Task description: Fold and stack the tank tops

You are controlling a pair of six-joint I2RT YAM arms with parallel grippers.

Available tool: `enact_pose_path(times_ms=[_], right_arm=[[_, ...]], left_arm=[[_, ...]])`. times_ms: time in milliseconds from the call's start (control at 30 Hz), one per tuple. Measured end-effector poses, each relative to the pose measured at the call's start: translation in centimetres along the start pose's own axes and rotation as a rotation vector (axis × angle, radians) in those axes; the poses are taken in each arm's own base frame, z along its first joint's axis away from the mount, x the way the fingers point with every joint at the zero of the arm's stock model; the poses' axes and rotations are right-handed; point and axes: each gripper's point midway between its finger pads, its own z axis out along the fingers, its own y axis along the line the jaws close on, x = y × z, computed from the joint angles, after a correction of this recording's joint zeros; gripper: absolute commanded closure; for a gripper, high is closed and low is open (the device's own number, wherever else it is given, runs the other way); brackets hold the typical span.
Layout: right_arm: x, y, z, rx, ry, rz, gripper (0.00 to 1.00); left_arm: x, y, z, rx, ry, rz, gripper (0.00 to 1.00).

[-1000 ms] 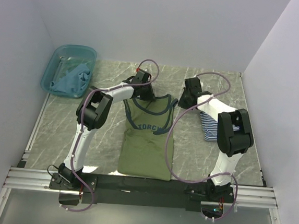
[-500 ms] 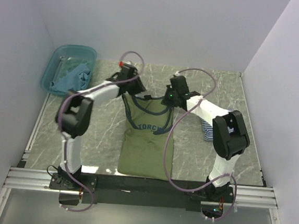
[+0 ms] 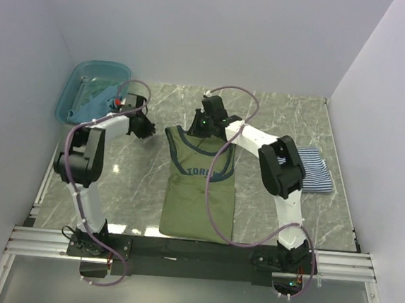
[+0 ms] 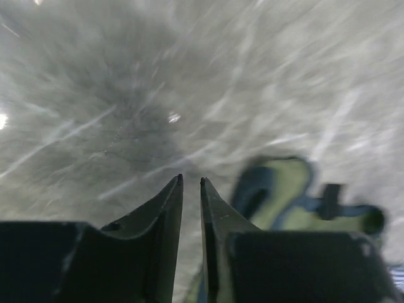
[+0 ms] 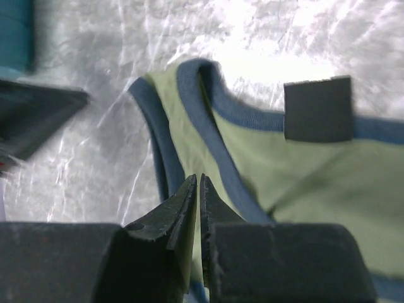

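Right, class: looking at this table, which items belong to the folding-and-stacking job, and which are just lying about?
Part of the job:
green tank top
striped tank top
blue tank top

Just lying about:
teal plastic basin, with the blue one inside it

Translucent teal basin (image 3: pixel 66 100) stands at the far left corner of the grey marbled counter (image 3: pixel 139 188), close to the left wall. An aluminium rail (image 3: pixel 38 240) runs along the near edge. White walls (image 3: pixel 199 31) enclose the left, far and right edges.
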Motion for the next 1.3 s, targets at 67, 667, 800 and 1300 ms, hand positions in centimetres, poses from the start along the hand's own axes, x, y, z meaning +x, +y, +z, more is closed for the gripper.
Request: enact_pose_path(times_ms=[67,667,800,1300], right_arm=[[0.2,0.0,1.4,-0.010,0.018,0.007,0.87],[0.7,0.5,7.1,-0.035,0.082,0.033,0.87],[0.6,0.1,7.6,-0.025,0.089,0.054,0.87],[-2.2,-0.7,7.9,-0.214,0.117,0.255,0.77]], left_arm=[[2.1,1.2,1.7,-0.027,0.074,0.002,0.79],[5.5,-5.1,4.6,0.201,0.246,0.042,0.77],[5.7,-6.0,4.3,0.242,0.256,0.050,0.82],[6.5,-9.9,3.5,0.408,0.275,0.073,0.86]])
